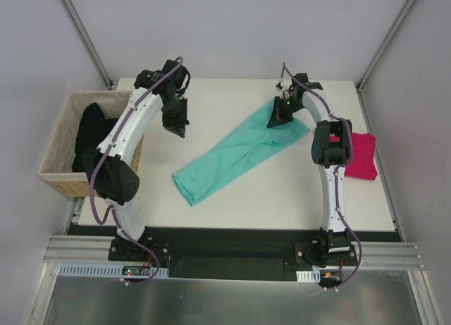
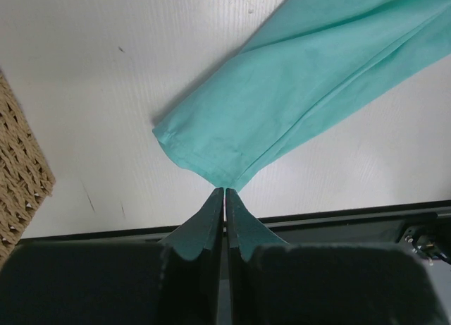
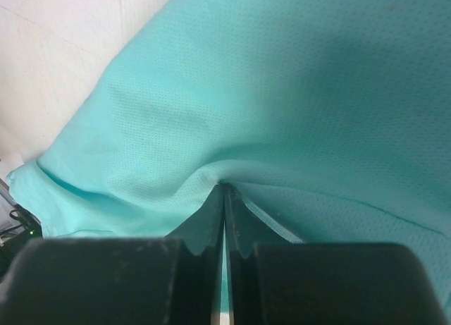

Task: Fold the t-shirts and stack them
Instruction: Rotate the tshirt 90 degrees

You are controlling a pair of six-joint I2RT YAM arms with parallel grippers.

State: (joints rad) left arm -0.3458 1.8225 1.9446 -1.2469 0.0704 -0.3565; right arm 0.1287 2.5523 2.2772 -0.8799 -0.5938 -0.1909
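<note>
A teal-green t-shirt [image 1: 232,152] lies folded into a long strip, running diagonally across the white table. My right gripper [image 1: 280,118] is at the strip's far right end, shut on a pinch of the teal cloth [image 3: 282,92], which puckers around the tips [image 3: 224,188]. My left gripper [image 1: 178,130] hangs shut and holds nothing. It is left of the strip's middle and away from the cloth. In the left wrist view its closed tips [image 2: 224,192] line up with the strip's near end [image 2: 211,156]. A folded magenta-pink t-shirt [image 1: 363,156] lies at the table's right edge. Black t-shirts [image 1: 91,131] fill the basket.
The tan woven basket [image 1: 58,145] stands on the table's left end, over its left edge, beside my left arm. My right arm's elbow [image 1: 331,145] covers part of the pink shirt. The table's near edge [image 1: 232,228] borders a dark rail.
</note>
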